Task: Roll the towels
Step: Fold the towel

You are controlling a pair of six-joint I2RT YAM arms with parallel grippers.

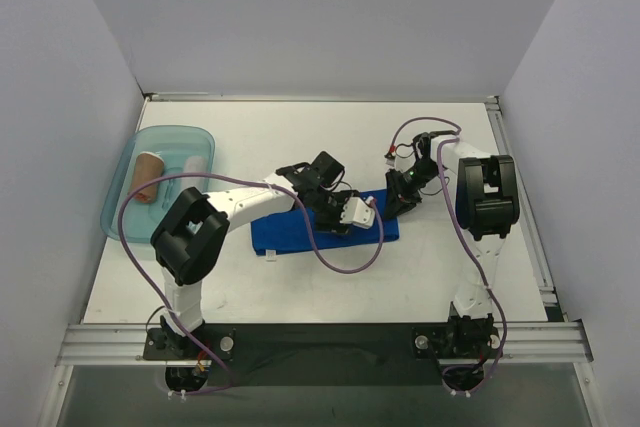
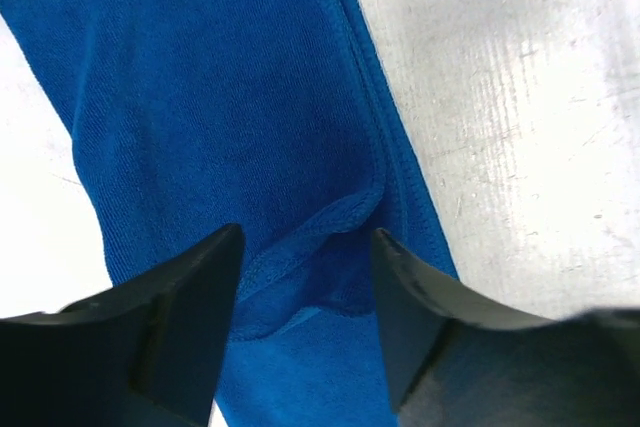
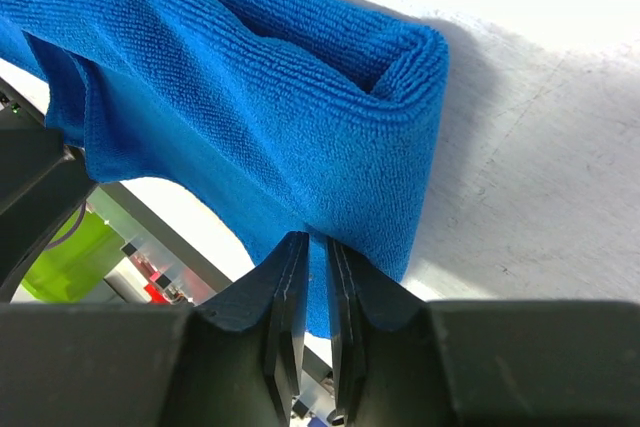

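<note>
Pinches the blue towel [image 1: 290, 234] by its doubled-over edge with the right hand [image 3: 312, 247], fingers clenched on the cloth at the towel's 3 o'clock end. Hovers the left hand [image 2: 308, 252] released close over the same towel, fingers spread either side of a folded-back hemmed corner. Finds the towel near the middle of the white bench [image 1: 420, 277], its 9 o'clock part lying flat. Shows a translucent tray [image 1: 118, 209] at 10 o'clock, with a tan rolled towel [image 1: 149, 176] inside.
</note>
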